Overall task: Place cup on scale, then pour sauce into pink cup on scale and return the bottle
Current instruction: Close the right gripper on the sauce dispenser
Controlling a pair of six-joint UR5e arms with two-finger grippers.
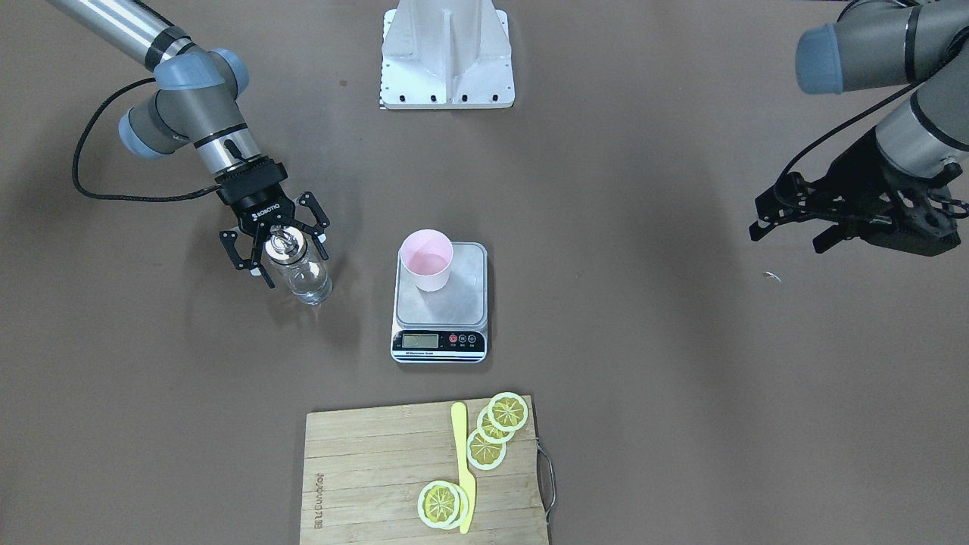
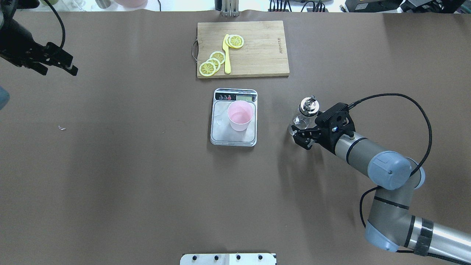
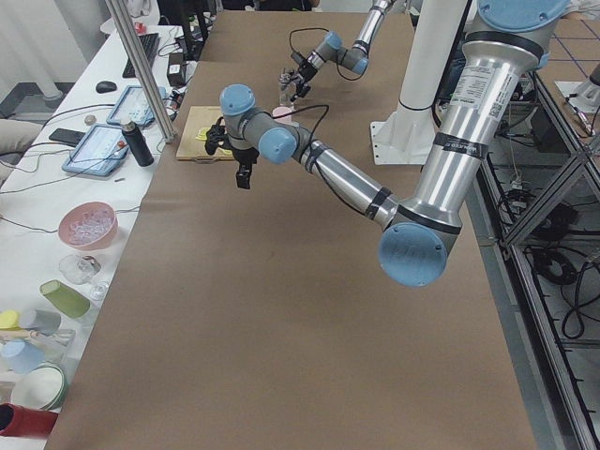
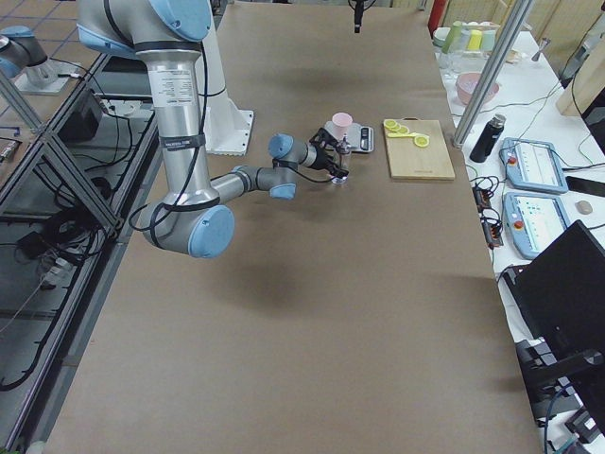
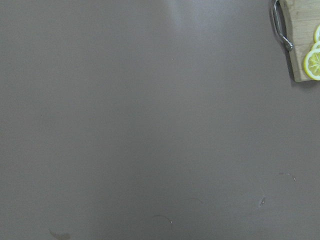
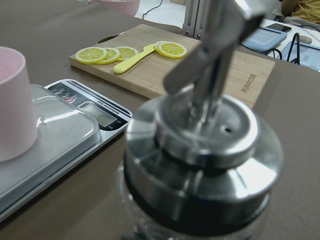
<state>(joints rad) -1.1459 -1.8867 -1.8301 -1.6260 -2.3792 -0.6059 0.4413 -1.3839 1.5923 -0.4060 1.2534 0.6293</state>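
The pink cup (image 1: 428, 261) stands upright on the rear part of the scale (image 1: 462, 295), mid-table; it also shows in the overhead view (image 2: 240, 116). The clear glass bottle (image 1: 303, 274) with its silver collar and spout stands upright on the table to the robot's right of the scale. My right gripper (image 1: 291, 259) straddles the bottle with its fingers spread, and looks open. In the right wrist view the bottle's metal top (image 6: 200, 150) fills the frame. No sauce shows in the cup. My left gripper (image 1: 787, 223) is open and empty, raised far out at the table's left end.
A wooden cutting board (image 1: 378, 469) with lemon slices (image 1: 496, 431) and a yellow knife (image 1: 463, 469) lies beyond the scale. The robot's white base (image 1: 447, 57) is at the near edge. Brown table surface lies between the bottle and the scale.
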